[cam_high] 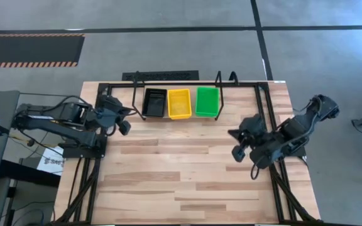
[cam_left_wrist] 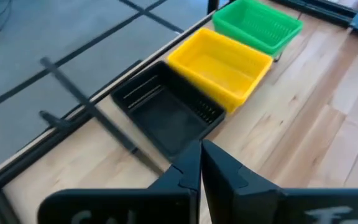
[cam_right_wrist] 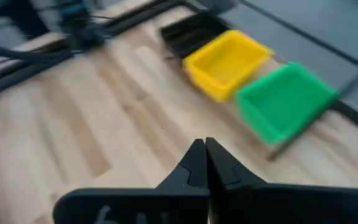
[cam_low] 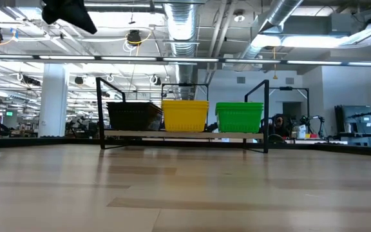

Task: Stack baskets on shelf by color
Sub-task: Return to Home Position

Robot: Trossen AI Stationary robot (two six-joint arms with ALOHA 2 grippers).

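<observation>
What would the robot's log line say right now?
shelf: black baskets, yellow baskets, green baskets | left gripper: shut, empty | right gripper: shut, empty

blurry green basket (cam_right_wrist: 284, 102), right wrist view

You are viewing the left end effector (cam_left_wrist: 201, 155) hanging above the tabletop (cam_left_wrist: 316, 130), its fingers pressing together. Beyond it, the black basket (cam_left_wrist: 166, 115), yellow basket (cam_left_wrist: 219, 65) and green basket (cam_left_wrist: 257, 25) are sitting side by side within the shelf (cam_left_wrist: 89, 106).
</observation>
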